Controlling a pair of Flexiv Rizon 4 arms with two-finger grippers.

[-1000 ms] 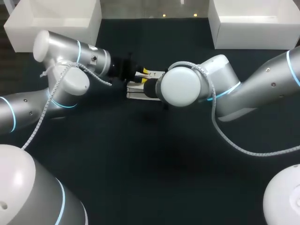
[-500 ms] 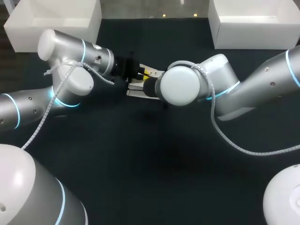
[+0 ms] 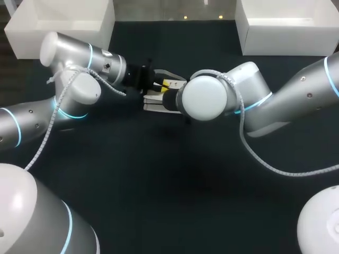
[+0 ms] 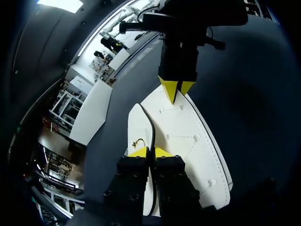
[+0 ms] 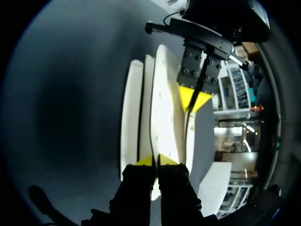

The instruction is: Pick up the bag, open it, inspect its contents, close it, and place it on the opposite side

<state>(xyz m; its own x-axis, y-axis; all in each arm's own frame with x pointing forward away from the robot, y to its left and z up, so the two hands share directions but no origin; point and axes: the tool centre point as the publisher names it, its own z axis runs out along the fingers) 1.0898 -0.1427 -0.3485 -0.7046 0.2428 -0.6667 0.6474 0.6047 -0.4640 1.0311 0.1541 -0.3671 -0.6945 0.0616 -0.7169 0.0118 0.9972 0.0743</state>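
The white bag [image 3: 152, 99] hangs above the middle of the dark table, held between both arms. In the left wrist view the white quilted bag [image 4: 188, 141] has a dark-edged opening, and my left gripper [image 4: 150, 151] is shut on one rim of it. My right gripper [image 4: 176, 89] pinches the far end there. The right wrist view shows my right gripper [image 5: 156, 161] shut on a thin edge of the bag [image 5: 164, 108], with my left gripper [image 5: 194, 100] opposite. From above, my left gripper [image 3: 163, 83] shows its yellow tips; the right one is hidden behind its wrist.
Two white bins stand at the back of the table, one at the left [image 3: 63, 24] and one at the right [image 3: 286, 26]. Dark table surface [image 3: 175, 180] stretches in front of the arms.
My left gripper's fingers have come together on the bag's rim, and that rim now stands a little lifted. The right arm has kept still.
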